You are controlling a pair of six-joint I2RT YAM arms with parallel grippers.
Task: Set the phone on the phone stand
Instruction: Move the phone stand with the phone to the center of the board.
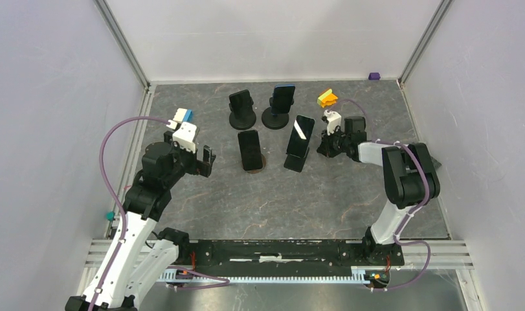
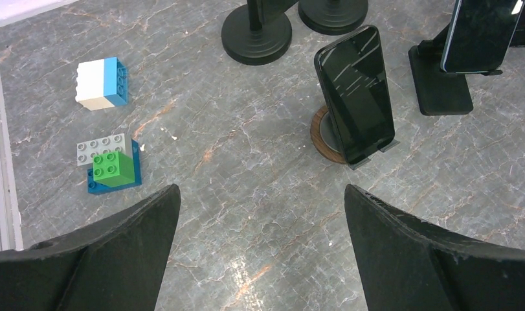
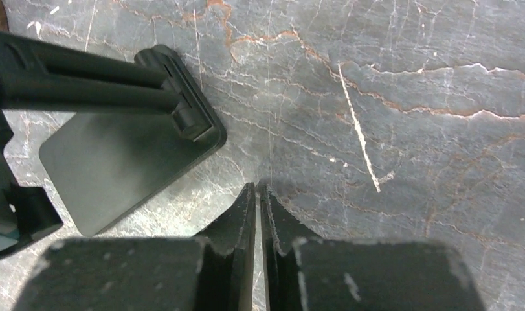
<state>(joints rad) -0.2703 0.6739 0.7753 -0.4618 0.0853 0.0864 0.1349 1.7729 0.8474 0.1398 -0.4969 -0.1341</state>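
A black phone (image 1: 250, 148) leans on a round wooden stand (image 2: 323, 138) at mid-table; it shows in the left wrist view (image 2: 357, 97) too. A second phone (image 1: 303, 134) rests on a black rectangular stand (image 1: 296, 162), whose base (image 3: 127, 165) fills the left of the right wrist view. Two more phones sit on round black stands (image 1: 242, 119) at the back. My left gripper (image 1: 207, 162) is open and empty, left of the wooden stand (image 2: 261, 194). My right gripper (image 1: 322, 149) is shut and empty, low on the table just right of the black stand (image 3: 257, 188).
A white and blue brick (image 2: 102, 83) and a grey, green and blue brick stack (image 2: 111, 165) lie left of my left gripper. A yellow and orange brick (image 1: 327, 98) sits at the back right, a small purple piece (image 1: 374, 76) by the far wall.
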